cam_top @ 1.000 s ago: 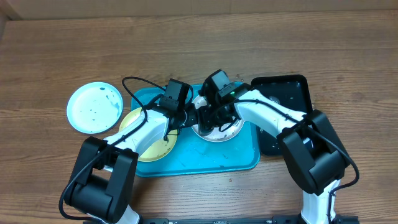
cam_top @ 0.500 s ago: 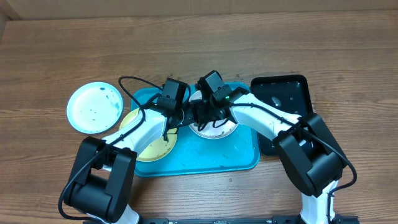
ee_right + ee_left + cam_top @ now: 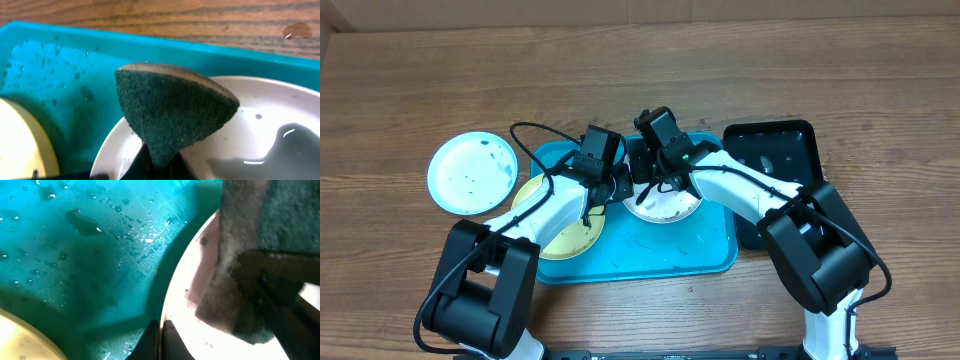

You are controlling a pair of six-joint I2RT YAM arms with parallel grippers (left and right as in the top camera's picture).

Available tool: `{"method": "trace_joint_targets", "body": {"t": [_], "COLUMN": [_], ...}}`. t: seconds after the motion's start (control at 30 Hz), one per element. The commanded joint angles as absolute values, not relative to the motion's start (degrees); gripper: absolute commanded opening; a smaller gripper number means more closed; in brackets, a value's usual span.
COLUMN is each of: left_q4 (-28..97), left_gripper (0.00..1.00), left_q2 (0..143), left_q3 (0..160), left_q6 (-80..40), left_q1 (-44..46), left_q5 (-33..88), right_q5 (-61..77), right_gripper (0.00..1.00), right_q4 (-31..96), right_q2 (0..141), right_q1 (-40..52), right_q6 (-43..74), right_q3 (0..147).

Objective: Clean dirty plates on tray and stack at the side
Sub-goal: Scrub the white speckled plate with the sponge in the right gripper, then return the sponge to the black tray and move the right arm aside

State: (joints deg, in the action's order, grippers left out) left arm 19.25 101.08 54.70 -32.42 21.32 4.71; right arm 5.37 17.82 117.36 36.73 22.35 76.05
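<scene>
The white plate (image 3: 665, 205) lies on the turquoise tray (image 3: 660, 250); it also shows in the left wrist view (image 3: 200, 330) and the right wrist view (image 3: 260, 140). My left gripper (image 3: 161, 340) is shut on the white plate's left rim. My right gripper (image 3: 160, 162) is shut on a dark green sponge (image 3: 172, 107) held over the plate's left part; the sponge also shows in the left wrist view (image 3: 250, 255). The yellow-green plate (image 3: 560, 235) lies on the tray's left end. The light blue plate (image 3: 470, 172) lies on the table left of the tray.
A glossy black tray (image 3: 775, 165) lies right of the turquoise tray, partly under my right arm. The turquoise tray's floor (image 3: 90, 255) is wet with drops. Wooden table (image 3: 420, 80) lies all around.
My right gripper with the sponge has moved left and toward the far rim across the white plate. The left gripper has stayed at the plate's rim.
</scene>
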Motion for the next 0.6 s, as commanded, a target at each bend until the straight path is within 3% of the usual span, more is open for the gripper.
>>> {"method": "trace_joint_targets", "body": {"t": [0.0, 0.57], "left_q4": [19.0, 19.2], "left_gripper": [0.04, 0.04], "left_q2": [101.8, 101.8], "left_q3": [55.8, 55.8], "left_q6": [-31.7, -31.7], "left_q1": [22.5, 22.5], "left_q5": [7.1, 7.1], "right_q5": [6.0, 7.6], "right_gripper": [0.04, 0.04], "right_q4": [16.7, 15.2], "right_q2": [118.4, 117.0], "right_q1": [37.2, 31.7], "right_q6": [25.6, 27.2], "right_q3": [76.1, 76.2]}}
